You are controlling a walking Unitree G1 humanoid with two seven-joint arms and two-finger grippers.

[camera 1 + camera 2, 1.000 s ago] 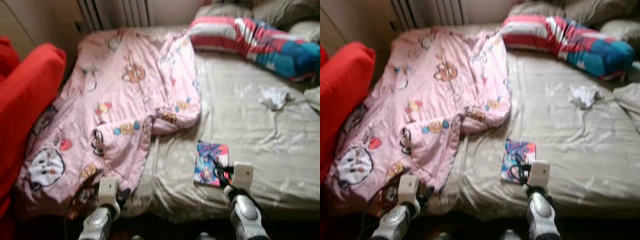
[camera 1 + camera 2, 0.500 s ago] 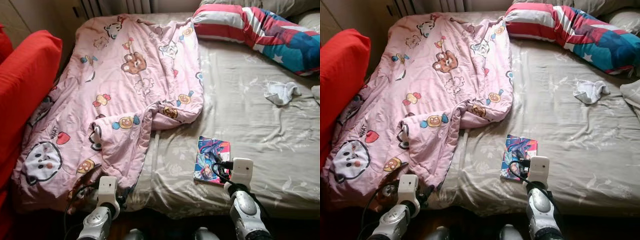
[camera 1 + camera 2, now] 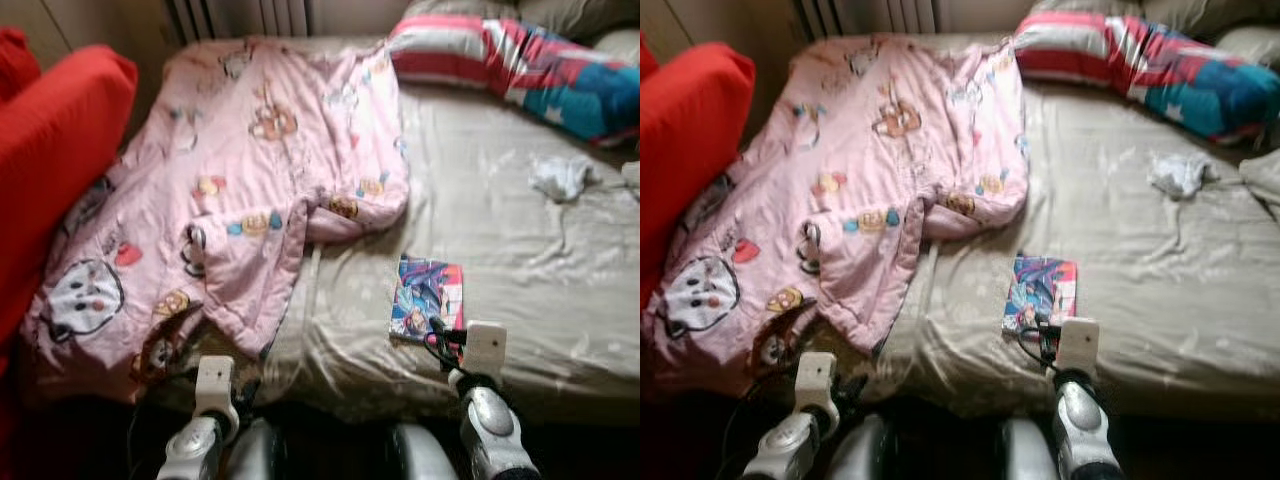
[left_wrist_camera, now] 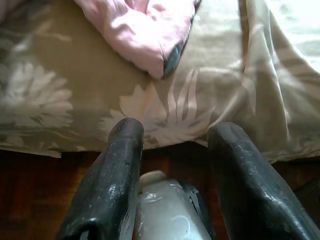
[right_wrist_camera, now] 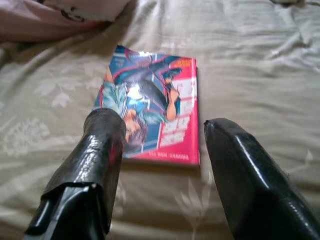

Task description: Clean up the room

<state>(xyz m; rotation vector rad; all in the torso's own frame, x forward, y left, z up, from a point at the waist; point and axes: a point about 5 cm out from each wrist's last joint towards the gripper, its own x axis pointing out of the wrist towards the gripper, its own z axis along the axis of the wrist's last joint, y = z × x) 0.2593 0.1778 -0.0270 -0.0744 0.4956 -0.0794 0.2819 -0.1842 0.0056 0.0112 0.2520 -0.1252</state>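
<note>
- Book (image 5: 152, 117) lies flat on the bed sheet (image 3: 520, 250), just clear of the pink quilt (image 3: 250, 190) and near the bed's front edge.
- Right gripper (image 5: 160, 165) hovers just short of the book, fingers spread, holding nothing.
- Advice: a flat cover gives little to pinch, so slide one finger under the near edge, then close.
- Left gripper (image 4: 172, 165) hangs open by the bed's edge, below the quilt corner.
- White cloth (image 3: 560, 178) lies far from the book.

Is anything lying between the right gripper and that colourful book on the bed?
Nothing visible. The right gripper is open just short of the glossy colourful book, with bare beige floral bedsheet between them. The pink cartoon-print quilt lies off to the left.
</note>
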